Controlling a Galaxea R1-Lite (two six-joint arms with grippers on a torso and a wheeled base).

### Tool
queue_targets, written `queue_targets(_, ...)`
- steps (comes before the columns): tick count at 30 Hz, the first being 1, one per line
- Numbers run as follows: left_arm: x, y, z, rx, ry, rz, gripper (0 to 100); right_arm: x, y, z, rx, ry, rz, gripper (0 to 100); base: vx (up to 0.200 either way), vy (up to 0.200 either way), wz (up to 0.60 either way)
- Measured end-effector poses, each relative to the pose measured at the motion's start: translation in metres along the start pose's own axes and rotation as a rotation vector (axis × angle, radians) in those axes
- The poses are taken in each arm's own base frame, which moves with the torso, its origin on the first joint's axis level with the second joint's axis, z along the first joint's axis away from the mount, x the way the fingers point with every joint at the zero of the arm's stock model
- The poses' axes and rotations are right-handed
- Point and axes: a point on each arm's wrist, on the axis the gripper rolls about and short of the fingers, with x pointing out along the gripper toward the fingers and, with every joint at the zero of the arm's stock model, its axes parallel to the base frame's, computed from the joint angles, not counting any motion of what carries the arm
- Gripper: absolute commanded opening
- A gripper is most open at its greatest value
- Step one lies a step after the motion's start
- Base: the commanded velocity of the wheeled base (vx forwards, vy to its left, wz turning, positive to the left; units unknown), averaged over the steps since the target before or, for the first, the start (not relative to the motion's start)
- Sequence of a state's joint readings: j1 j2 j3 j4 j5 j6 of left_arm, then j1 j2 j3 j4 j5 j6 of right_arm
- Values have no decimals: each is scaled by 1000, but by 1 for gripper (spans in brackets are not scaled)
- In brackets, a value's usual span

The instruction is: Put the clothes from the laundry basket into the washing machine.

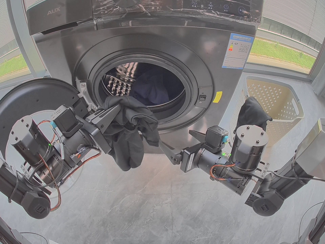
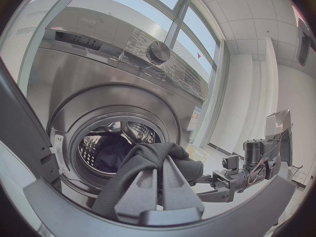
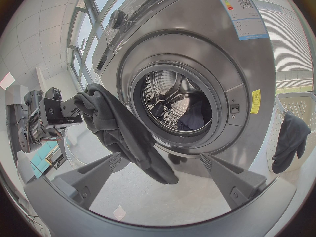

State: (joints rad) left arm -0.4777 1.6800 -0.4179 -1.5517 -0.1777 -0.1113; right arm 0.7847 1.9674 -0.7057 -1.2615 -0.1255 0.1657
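**Three dark garments, one washing machine, one laundry basket.** The held garment [image 1: 130,133], black and finely knit, hangs bunched from the left gripper [image 1: 113,109], which is clamped on the garment's upper folds. The garment hangs just in front of the lower left rim of the drum opening, above the floor [image 1: 162,200]. The blue garment [image 1: 154,87] lies inside the drum. The draped garment [image 1: 252,114], also black, hangs over the near rim of the laundry basket [image 1: 287,95], a pale basket standing right of the washing machine [image 1: 189,48]. The round door [image 1: 34,99] is swung open at left. The right gripper [image 1: 176,139], spread wide and holding nothing, sits low between the held garment and the basket.
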Motion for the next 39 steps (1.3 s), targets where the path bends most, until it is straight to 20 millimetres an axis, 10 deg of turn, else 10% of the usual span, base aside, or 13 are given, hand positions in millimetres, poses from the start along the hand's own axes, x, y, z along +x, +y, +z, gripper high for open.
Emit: queue_targets(39,-4,-12,-1,-15,10,-49,0,82,13,12,-32,-196,86,100,0,0,0)
